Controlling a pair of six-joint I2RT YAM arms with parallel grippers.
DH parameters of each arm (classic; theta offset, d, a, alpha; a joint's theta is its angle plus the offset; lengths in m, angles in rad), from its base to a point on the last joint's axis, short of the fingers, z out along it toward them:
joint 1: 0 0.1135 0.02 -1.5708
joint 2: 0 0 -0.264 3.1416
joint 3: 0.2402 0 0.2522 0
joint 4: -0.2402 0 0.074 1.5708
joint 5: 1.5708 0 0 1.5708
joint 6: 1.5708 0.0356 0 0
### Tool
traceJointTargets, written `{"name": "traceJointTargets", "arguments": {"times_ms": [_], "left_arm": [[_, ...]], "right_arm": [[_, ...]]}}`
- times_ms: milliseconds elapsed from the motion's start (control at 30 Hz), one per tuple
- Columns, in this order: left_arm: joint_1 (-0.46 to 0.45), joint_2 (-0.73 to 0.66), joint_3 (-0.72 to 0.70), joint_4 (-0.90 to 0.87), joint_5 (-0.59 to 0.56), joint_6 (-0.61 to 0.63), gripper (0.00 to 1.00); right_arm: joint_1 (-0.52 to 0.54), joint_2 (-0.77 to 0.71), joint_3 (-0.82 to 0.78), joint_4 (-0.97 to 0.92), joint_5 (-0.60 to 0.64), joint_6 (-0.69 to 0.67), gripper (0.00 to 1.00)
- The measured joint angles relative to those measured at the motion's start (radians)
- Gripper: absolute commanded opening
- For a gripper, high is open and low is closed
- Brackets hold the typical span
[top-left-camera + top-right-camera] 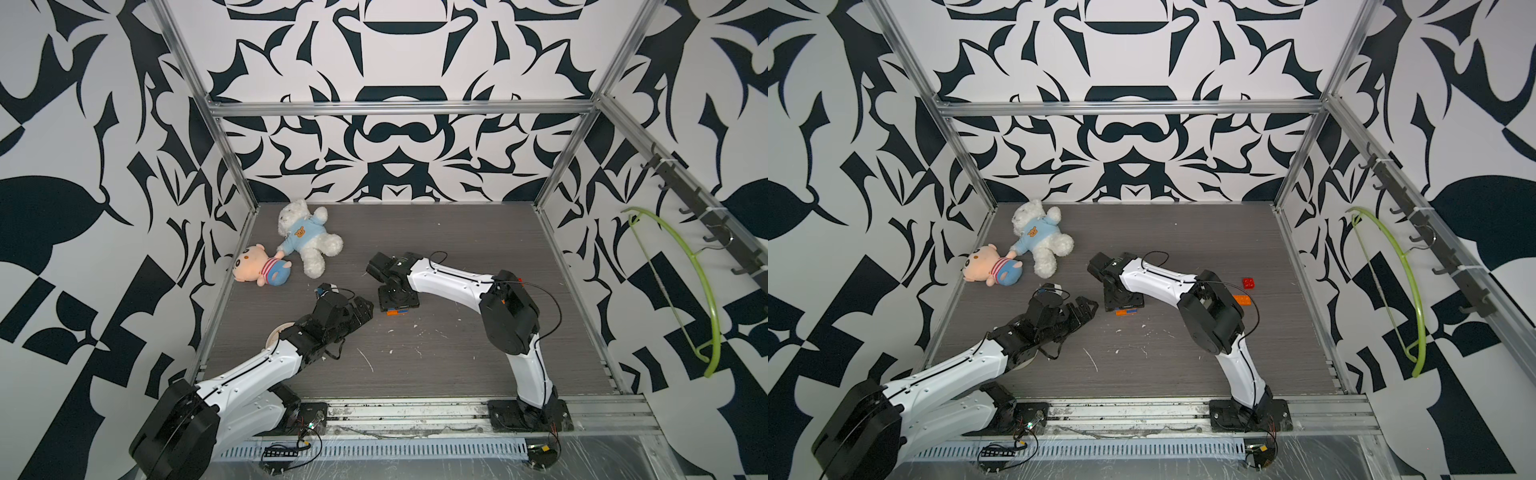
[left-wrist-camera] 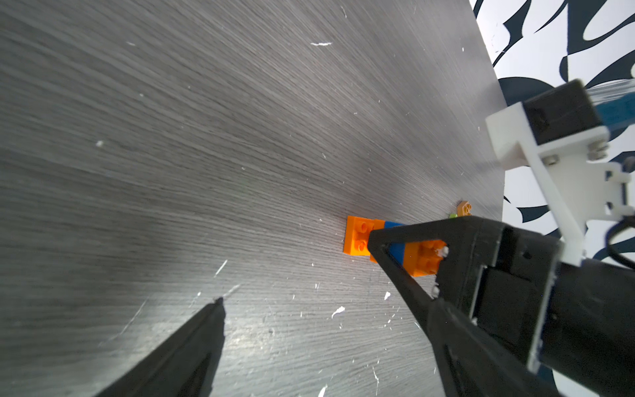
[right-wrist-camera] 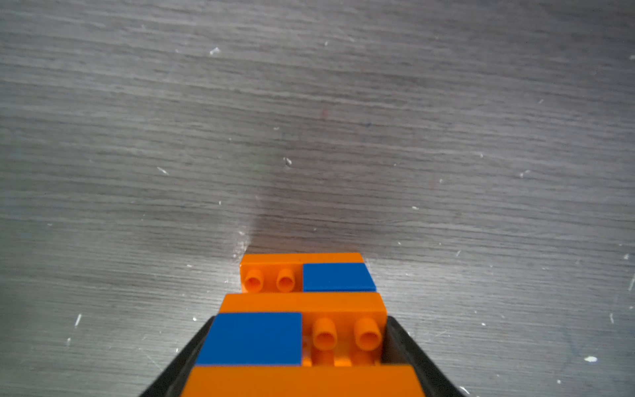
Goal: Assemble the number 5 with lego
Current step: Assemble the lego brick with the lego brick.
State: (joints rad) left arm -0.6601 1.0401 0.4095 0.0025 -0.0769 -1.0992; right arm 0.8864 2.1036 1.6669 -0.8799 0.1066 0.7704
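Note:
The lego assembly [image 3: 302, 306] is made of stacked orange bars and blue squares, with orange studs showing. My right gripper [image 3: 300, 338] is shut on it, one black finger [image 3: 192, 347] on each side. It rests low on the table mid-field in both top views [image 1: 397, 311] [image 1: 1128, 312], under the downward-pointing right wrist. My left gripper [image 2: 323, 309] is open and empty, just left of the assembly [image 2: 359, 237] and apart from it. In a top view, a loose red brick [image 1: 1249, 283] and an orange brick [image 1: 1243, 300] lie to the right.
A white plush bear [image 1: 309, 239] and a pink-faced doll [image 1: 259, 266] lie at the back left. A round cream clock [image 1: 276, 334] is partly hidden under my left arm. A green hanger [image 1: 702, 291] hangs on the right wall. A small orange brick [image 2: 464, 208] lies near the table's edge.

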Motion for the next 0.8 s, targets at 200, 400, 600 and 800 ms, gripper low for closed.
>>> {"name": "traceJointTargets", "arguments": {"times_ms": [200, 400, 600, 800], "left_arm": [[0.0, 0.001, 0.001, 0.0, 0.004, 0.0, 0.99], [0.0, 0.001, 0.002, 0.0, 0.005, 0.0, 0.99], [0.0, 0.007, 0.01, 0.0, 0.007, -0.001, 0.99], [0.0, 0.017, 0.026, 0.0, 0.008, 0.0, 0.99]], "right_arm": [[0.0, 0.0, -0.006, 0.005, 0.008, -0.007, 0.62], [-0.001, -0.014, -0.03, 0.029, 0.008, -0.007, 0.62], [-0.004, -0.024, -0.045, 0.045, 0.003, -0.007, 0.62], [-0.004, -0.024, -0.047, 0.047, 0.006, -0.007, 0.62]]}}
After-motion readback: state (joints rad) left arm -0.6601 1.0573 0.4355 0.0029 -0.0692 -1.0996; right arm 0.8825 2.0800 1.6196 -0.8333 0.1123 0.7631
